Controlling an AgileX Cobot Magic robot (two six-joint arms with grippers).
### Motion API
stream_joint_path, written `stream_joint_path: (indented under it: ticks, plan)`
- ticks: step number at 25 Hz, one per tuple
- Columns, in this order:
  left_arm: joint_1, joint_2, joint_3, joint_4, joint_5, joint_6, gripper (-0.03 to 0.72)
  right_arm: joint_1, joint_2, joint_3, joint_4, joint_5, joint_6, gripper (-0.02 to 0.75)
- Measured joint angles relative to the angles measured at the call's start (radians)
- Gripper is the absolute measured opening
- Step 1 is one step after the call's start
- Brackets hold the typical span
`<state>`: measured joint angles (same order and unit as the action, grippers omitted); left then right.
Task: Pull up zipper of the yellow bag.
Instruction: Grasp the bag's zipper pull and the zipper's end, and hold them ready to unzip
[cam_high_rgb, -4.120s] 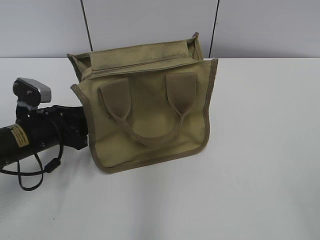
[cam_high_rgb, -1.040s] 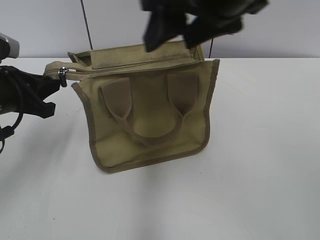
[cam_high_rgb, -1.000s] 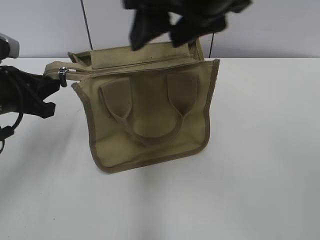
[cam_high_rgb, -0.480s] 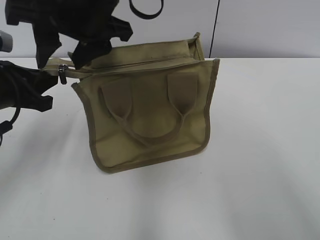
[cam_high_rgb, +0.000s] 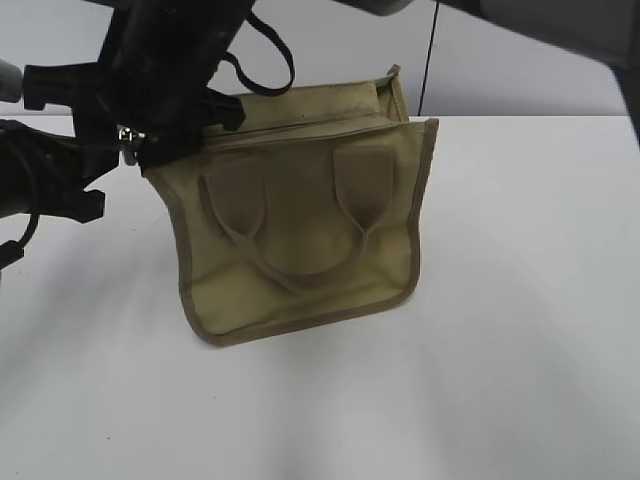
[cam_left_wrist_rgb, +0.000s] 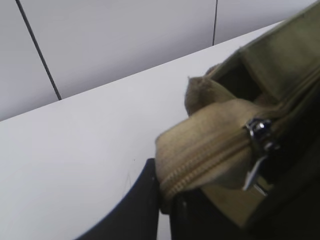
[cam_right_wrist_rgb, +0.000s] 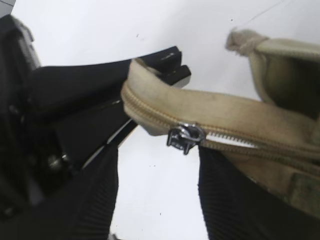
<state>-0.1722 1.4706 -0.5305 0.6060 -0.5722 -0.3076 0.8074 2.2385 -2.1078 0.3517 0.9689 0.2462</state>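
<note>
Robotics lab test bench: a bare white desk (cam_high_rgb: 520, 300) backed by plain grey wall panels (cam_high_rgb: 520, 60) with dark vertical seams (cam_left_wrist_rgb: 37, 50), without household furnishings.

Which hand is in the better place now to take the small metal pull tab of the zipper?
Right. The right hand is open with its fingers on either side of the pull tab, just short of it. The left hand is already occupied, shut on the loose end of the zipper tape beyond the yellow bag.

Yellow bag (cam_high_rgb: 300, 240) on table (cam_high_rgb: 520, 300), claws left
</note>
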Motion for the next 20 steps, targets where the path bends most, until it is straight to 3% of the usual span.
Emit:
stream_joint_path:
  ticks: [8,13,16,20]
  plan:
    - [0.000,0.000,0.000,0.017,-0.010,-0.007,0.008,0.000,0.014,0.000,-0.151,-0.052,0.151,0.366]
    - [0.000,0.000,0.000,0.019,-0.016,-0.025,0.008,0.000,0.014,0.000,-0.174,-0.082,0.172,0.223]
    - [0.000,0.000,-0.002,0.022,-0.021,-0.028,0.008,0.000,0.014,0.000,-0.179,-0.093,0.174,0.084]
    - [0.000,0.000,-0.002,0.023,-0.022,-0.028,0.008,0.000,0.014,0.000,-0.179,-0.089,0.173,0.063]
